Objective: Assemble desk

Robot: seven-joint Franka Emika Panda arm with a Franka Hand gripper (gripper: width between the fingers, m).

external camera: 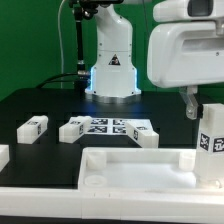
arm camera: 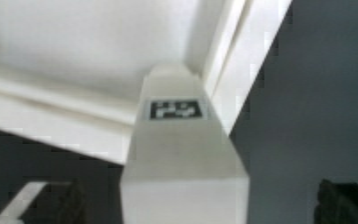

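- White plastic makes up the desk parts: the tabletop (external camera: 130,165) lies flat at the near edge of the black counter (external camera: 40,105), rim up, with a socket showing at its corner on the exterior view's left.
- One square leg (external camera: 211,140) stands upright at the tabletop's corner on the exterior view's right, a marker tag on its side. In the wrist view that same leg (arm camera: 179,150) rises straight toward the camera, between the two dark fingers (arm camera: 30,205), with the tabletop's rim behind it.
- Claw (external camera: 190,112): released, jaws spread wide on either side of the leg and not pressing it; nothing is held.
- Loose legs lie on the counter beyond the tabletop: one (external camera: 33,126) toward the exterior view's left, one (external camera: 74,130) beside the marker board (external camera: 115,126), and one (external camera: 147,140) just at the board's near edge.
- Step in hand, as I judge it: seating this first leg in its corner socket. Whether it is fully home cannot be told.
- Next move calls for either closing squarely on the leg to turn it tighter, or lifting clear without knocking it and going for another loose leg.
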